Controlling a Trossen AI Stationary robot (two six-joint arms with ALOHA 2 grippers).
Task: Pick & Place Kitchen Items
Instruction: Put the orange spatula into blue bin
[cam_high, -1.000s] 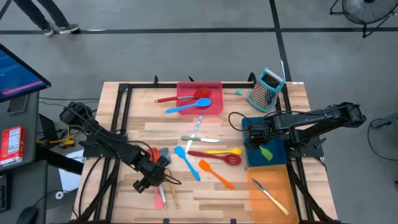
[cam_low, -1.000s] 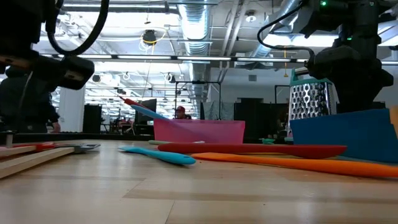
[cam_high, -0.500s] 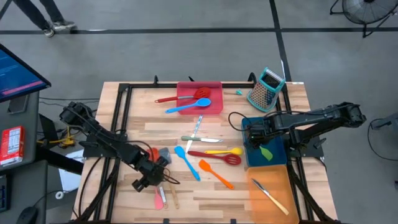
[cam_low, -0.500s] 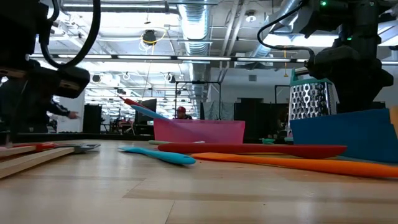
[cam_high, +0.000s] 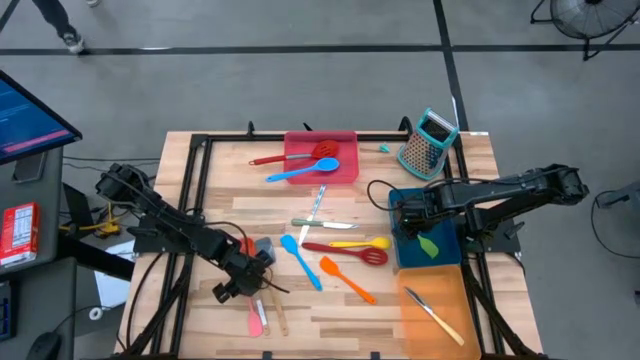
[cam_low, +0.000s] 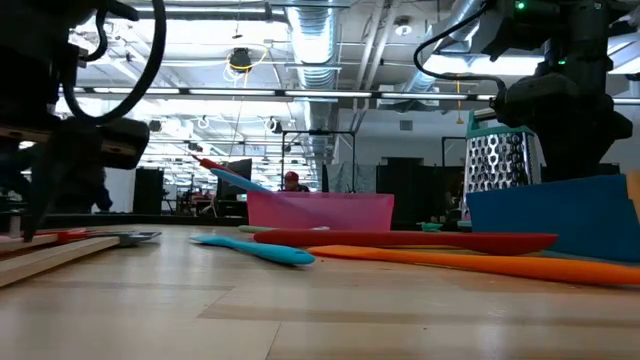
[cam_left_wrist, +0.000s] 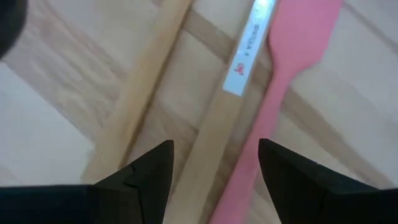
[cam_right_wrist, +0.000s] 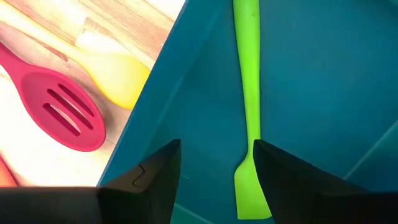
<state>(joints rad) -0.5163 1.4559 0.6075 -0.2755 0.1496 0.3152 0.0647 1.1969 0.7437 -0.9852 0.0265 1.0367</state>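
The left gripper (cam_left_wrist: 212, 165) is being held partly open, empty, just above a wooden handle (cam_left_wrist: 211, 143) beside the pink spatula (cam_left_wrist: 283, 81). The right gripper (cam_right_wrist: 216, 163) is being kept apart, empty, over the blue tray (cam_right_wrist: 323, 93), where the green spatula (cam_right_wrist: 249, 118) is lying.

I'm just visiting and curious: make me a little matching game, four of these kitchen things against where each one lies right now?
Things:
1. green spatula
2. light blue spoon
3. silver knife
4. box grater

Places:
A. in the orange tray
B. standing on the table's far right corner
C. in the blue tray
D. across the red tray's edge

Pairs: 1-C, 2-D, 3-A, 4-B
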